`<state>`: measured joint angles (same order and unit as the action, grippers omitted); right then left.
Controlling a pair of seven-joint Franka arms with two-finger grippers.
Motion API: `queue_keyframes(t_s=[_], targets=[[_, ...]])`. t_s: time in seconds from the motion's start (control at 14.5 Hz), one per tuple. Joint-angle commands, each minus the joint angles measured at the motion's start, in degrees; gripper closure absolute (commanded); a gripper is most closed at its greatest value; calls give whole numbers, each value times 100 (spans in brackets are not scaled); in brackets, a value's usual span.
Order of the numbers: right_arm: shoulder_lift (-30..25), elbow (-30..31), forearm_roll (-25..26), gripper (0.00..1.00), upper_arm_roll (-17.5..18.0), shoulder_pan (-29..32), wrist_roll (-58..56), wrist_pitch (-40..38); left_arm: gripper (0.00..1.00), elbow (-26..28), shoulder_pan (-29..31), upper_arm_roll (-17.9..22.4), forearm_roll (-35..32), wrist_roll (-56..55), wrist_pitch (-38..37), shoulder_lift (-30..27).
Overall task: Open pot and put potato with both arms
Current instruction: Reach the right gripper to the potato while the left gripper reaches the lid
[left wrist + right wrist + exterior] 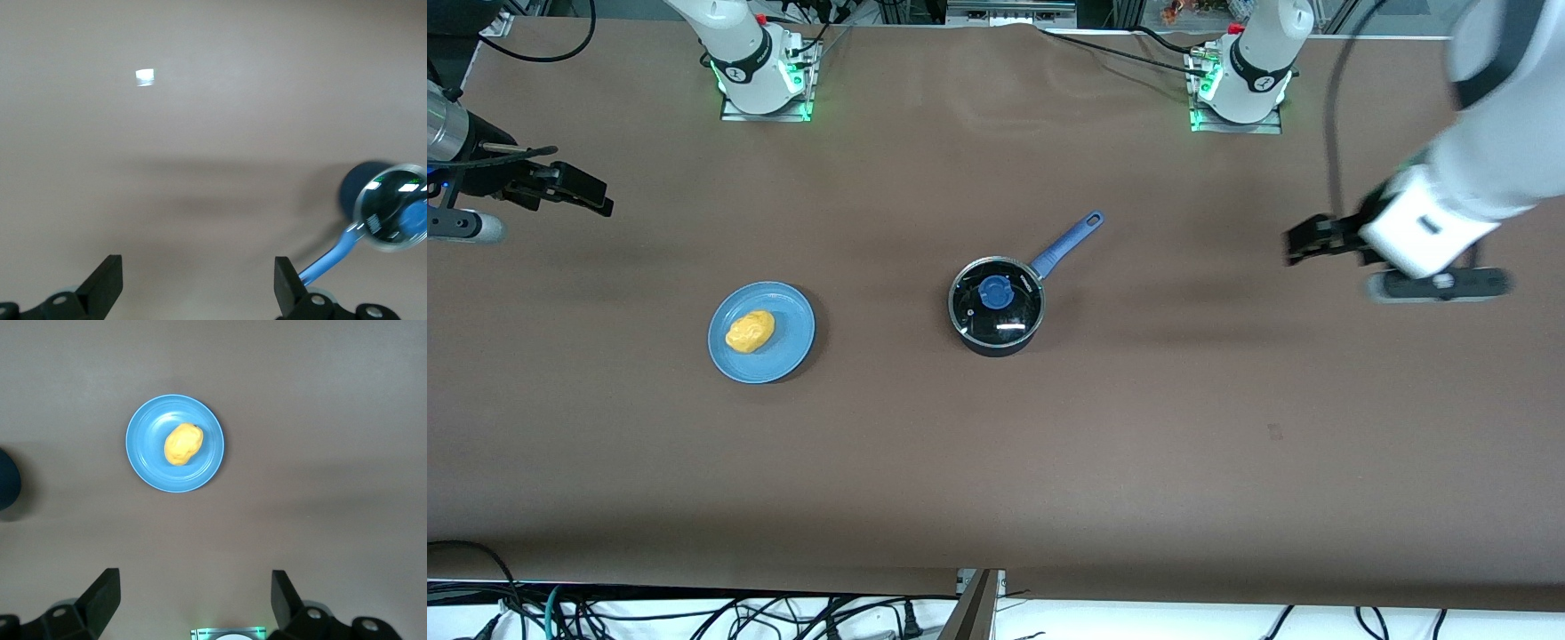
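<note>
Nothing started: pot [996, 307] lidded, potato [750, 331] plated beside it, left gripper [1303, 240] and right gripper [587, 194] jaws wide, empty; you lift the lid first.

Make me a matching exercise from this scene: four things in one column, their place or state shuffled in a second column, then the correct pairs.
Things:
1. potato
2. lid
3. left gripper
4. right gripper

Places or states:
A. closed on the pot
B. open, over the table's right arm end
C. lying on the blue plate
D. open, over the table's left arm end

Pairs: 1-C, 2-A, 3-D, 4-B
</note>
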<state>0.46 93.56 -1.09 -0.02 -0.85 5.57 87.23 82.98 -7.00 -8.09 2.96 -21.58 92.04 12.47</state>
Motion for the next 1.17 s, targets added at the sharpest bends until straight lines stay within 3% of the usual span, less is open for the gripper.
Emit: queue_keyframes(t_s=[0.0, 0.34, 0.55, 0.83, 1.1], targets=[[-28, -39, 39, 0, 10, 6, -56, -92, 0, -36, -379, -464, -15, -1475, 734, 553], [665, -4, 118, 0, 46, -222, 31, -197, 0, -203, -1626, -474, -472, -3025, 2008, 1625], [1244, -13, 74, 0, 45, -371, 171, 512, 0, -553, -2216, -439, -761, -3798, 2564, 2302], [2000, 13, 39, 0, 46, -608, 1811, 1445, 0, -775, -2639, -421, -1314, -4099, 2582, 2804], [2388, 355, 39, 0, 45, -653, 4042, 2331, 0, -757, -2876, -430, -1587, -4468, 2714, 3033]])
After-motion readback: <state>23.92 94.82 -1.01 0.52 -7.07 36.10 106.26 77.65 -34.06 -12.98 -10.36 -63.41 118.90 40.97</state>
